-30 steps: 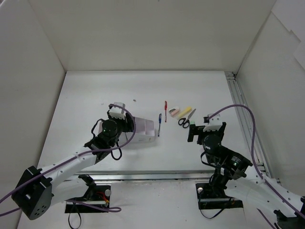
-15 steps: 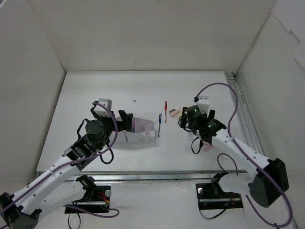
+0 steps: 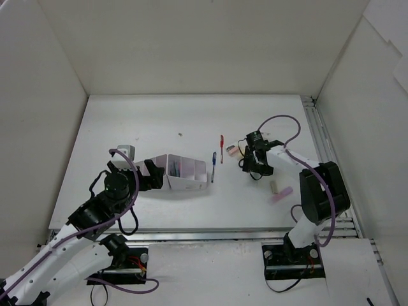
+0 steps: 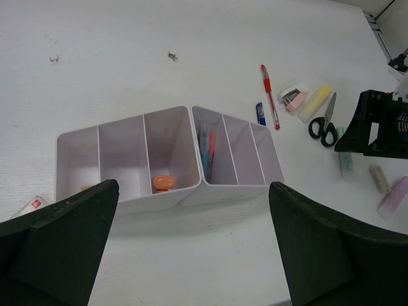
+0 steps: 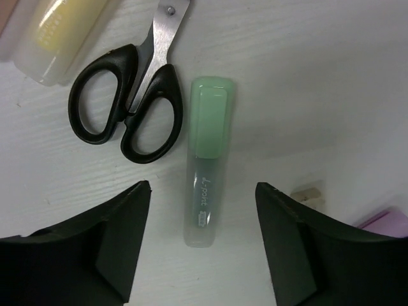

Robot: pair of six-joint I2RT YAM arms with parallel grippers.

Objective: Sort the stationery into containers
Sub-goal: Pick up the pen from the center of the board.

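Organizer, white, two three-cell blocks joined at a bend, is being used as landmark. The left gripper is being held fully open and empty just in front of the organizer's near wall, with nothing being touched. An orange marker is being shown in the cell left of the bend, and a few pens, blue and reddish, in the cell right of it. A red pen and a blue pen are being shown just right of the organizer. The right gripper is being held part open well right of the organizer, jaws either side of a green marker, clear of it, nothing gripped. Barrel writing is being read as "L-point"; the smaller print is unreadable. Black-handled scissors and a yellow marker are being shown just beside it, with a pale eraser and a pink marker farther from the organizer. A small pale item with a red mark is being shown at the organizer's near left corner, label unreadable.
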